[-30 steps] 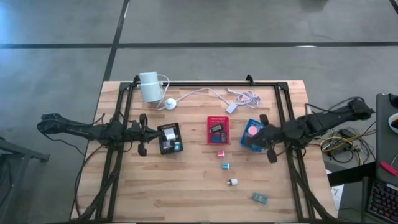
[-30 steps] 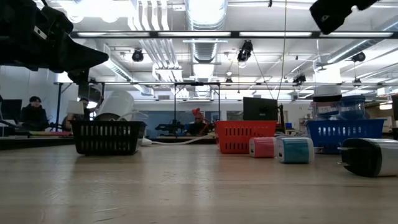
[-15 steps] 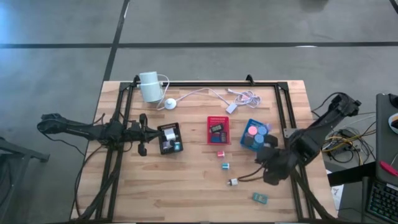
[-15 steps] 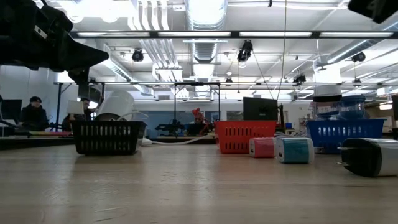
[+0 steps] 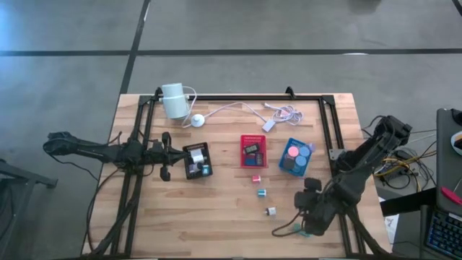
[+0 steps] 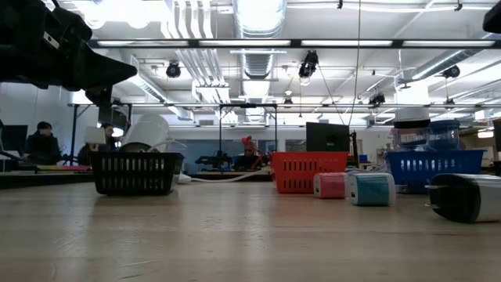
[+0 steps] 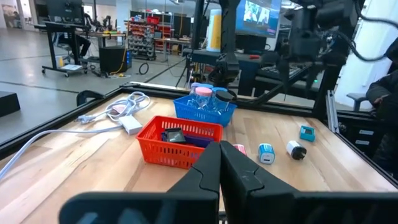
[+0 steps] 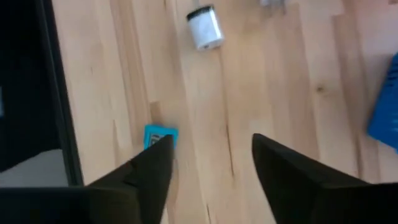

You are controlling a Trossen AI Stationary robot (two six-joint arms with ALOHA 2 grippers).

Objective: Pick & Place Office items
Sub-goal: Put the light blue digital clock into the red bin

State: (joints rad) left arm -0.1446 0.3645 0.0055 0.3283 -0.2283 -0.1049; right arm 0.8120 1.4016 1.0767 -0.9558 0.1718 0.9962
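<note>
Wooden counter [image 5: 216,209] is seen from above. Red tray [image 5: 253,151] is taken as landmark. Right gripper [image 5: 312,214] is hung low, well off from red tray toward the counter's near right corner, jaws open, nothing held, just above small blue block [image 8: 159,136]. Left gripper [image 5: 165,154] is parked beside black tray [image 5: 196,160], left of red tray, jaws closed. Pink block [image 5: 255,178], teal block [image 5: 262,193] and white piece [image 5: 270,211] are strung out below red tray.

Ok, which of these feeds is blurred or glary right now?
Right wrist view: motion-blurred, the blue piece and white piece smeared. Low view: ceiling lights blow out, the near table is soft. High view: evenly lit, sharp.
</note>
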